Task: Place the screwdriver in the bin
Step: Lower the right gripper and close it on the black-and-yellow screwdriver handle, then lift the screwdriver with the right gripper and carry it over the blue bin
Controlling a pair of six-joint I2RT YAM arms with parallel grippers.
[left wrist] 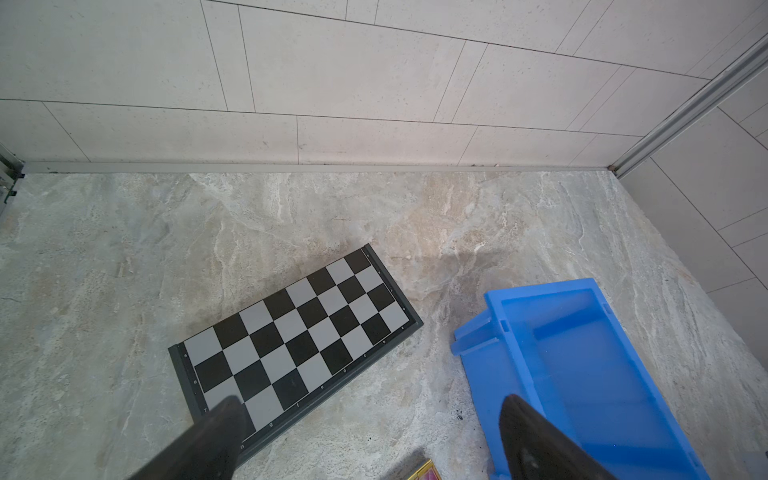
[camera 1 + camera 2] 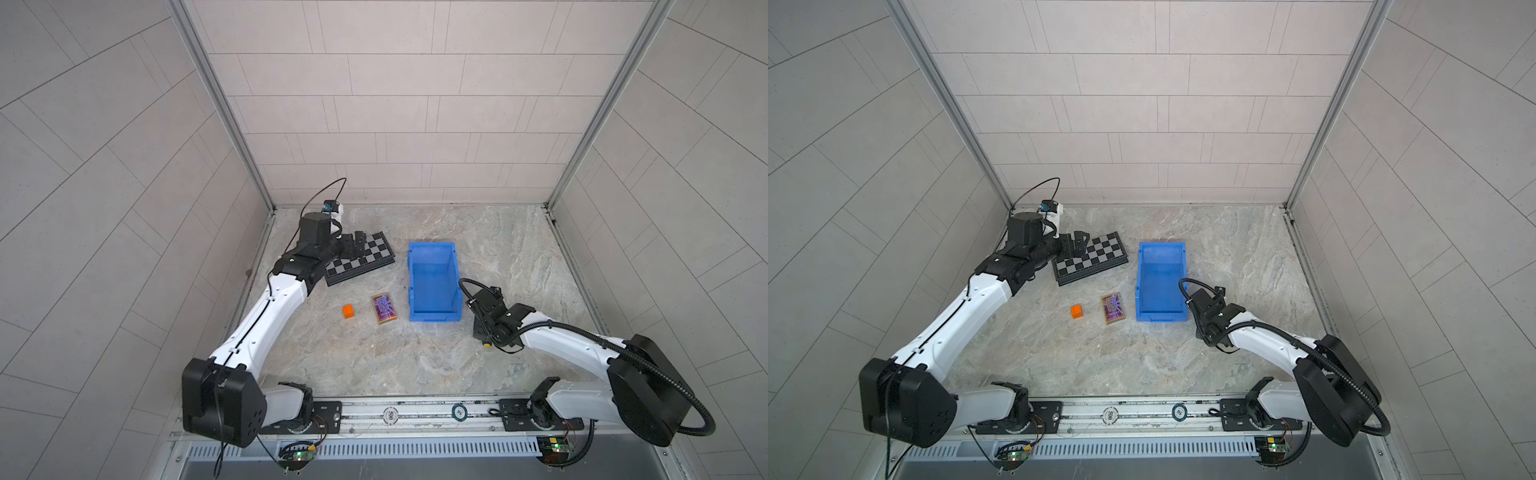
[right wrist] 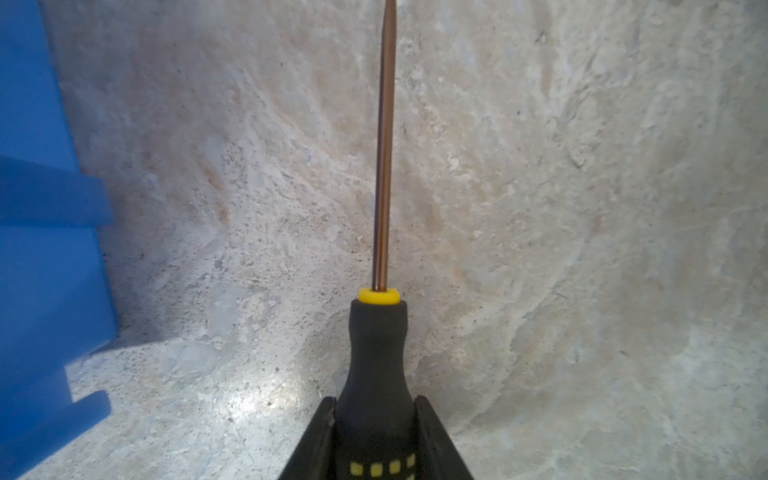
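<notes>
Grip: my right end effector [image 3: 375, 401] pinching slim black-and-yellow-handled metal screwdriver [image 3: 376, 340], looks solid | plan: I'd lift over the wall of the bright blue rectangular plastic bin [image 2: 432, 255], shaft level, release low

Checkerboard [image 2: 360, 260], orange cube [image 2: 348, 311], perhaps a purple card box [image 2: 383, 308]

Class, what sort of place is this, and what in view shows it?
Likely a robot test cell: left arm and right arm on one rail, tiled walls boxing it in, unrelated props like a bin and checkerboard.
</notes>
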